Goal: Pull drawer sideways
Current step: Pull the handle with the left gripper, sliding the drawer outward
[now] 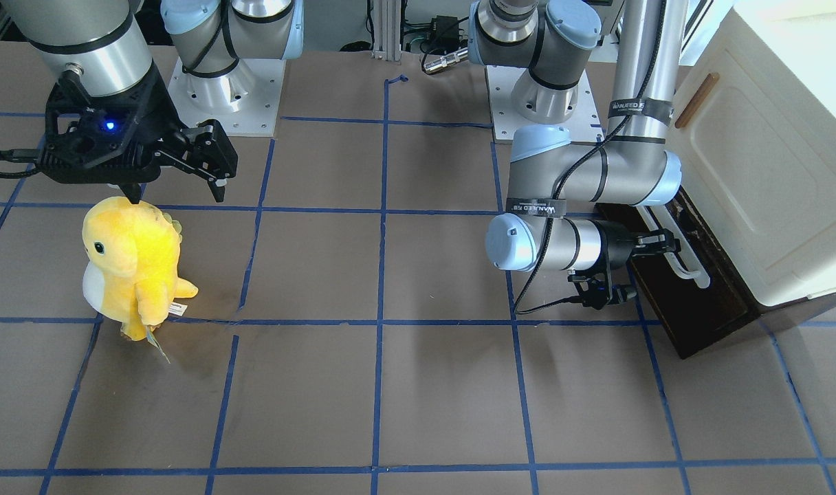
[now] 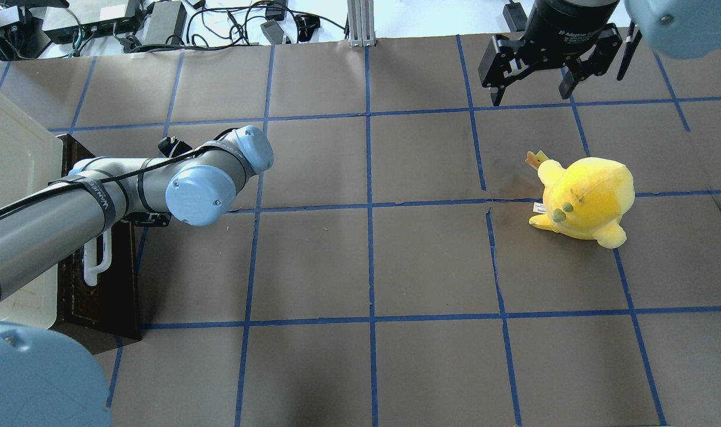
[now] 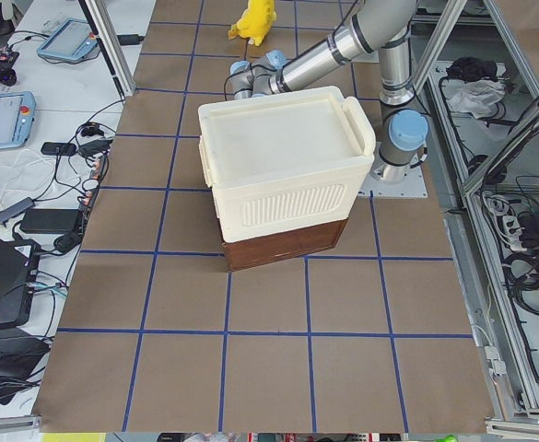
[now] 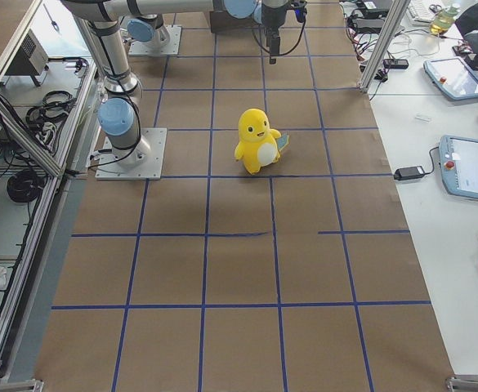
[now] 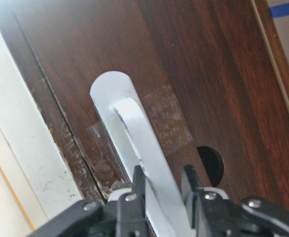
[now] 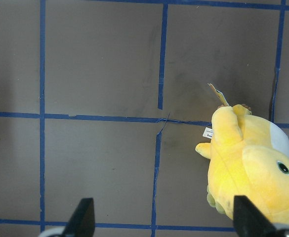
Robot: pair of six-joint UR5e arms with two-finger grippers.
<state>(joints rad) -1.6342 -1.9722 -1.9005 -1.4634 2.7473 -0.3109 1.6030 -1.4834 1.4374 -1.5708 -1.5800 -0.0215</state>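
Observation:
The dark brown drawer (image 1: 700,309) sits under a cream-white cabinet (image 1: 768,172) at the table's end on my left. Its white bar handle (image 1: 689,268) runs along the front. None of its inner sides show. My left gripper (image 1: 660,244) is shut on that handle. The left wrist view shows both fingers (image 5: 139,190) pinching the handle (image 5: 134,128) against the drawer front (image 5: 203,74). In the overhead view the arm covers this gripper, and the handle (image 2: 96,261) and drawer (image 2: 99,296) show below it. My right gripper (image 2: 531,89) is open and empty, high above the table.
A yellow plush toy (image 1: 133,265) stands on the table below my right gripper. It also shows in the overhead view (image 2: 586,198) and the right wrist view (image 6: 248,168). The cabinet door has a small brown handle (image 1: 696,100). Blue tape lines grid the brown table.

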